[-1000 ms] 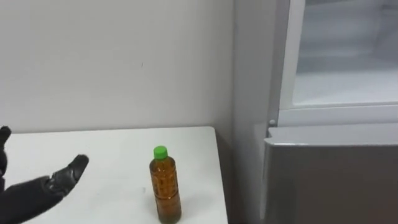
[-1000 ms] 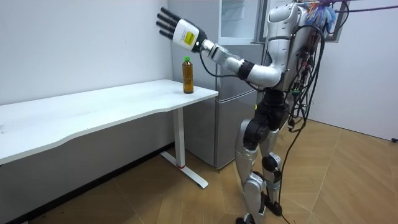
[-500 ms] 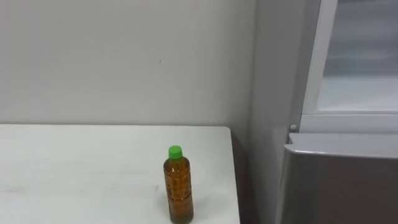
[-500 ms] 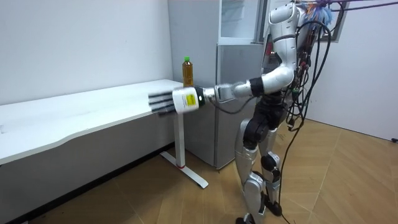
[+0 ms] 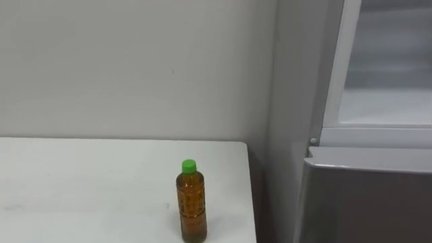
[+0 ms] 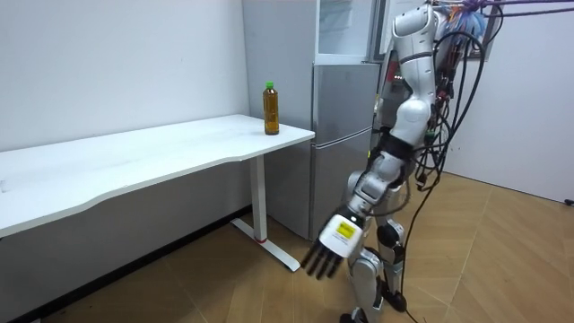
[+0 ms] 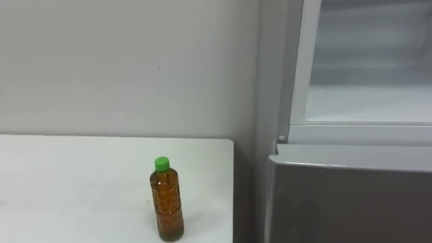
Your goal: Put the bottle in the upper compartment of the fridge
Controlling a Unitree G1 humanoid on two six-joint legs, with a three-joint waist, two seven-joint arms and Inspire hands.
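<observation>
Our left hand (image 6: 338,236) hangs with fingers (image 6: 316,265) straight and empty; the green-capped amber plastic bottle (image 5: 192,206) stands well above them on the white tabletop (image 5: 81,185).

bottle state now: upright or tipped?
Upright: the bottle stands on its base on the white table, with its green cap at the top.

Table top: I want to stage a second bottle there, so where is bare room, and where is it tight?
The table is bare from the bottle leftward and back to the wall. It is tight between the bottle and the table's right edge beside the lower fridge door. The open upper fridge shows a bare shelf.
</observation>
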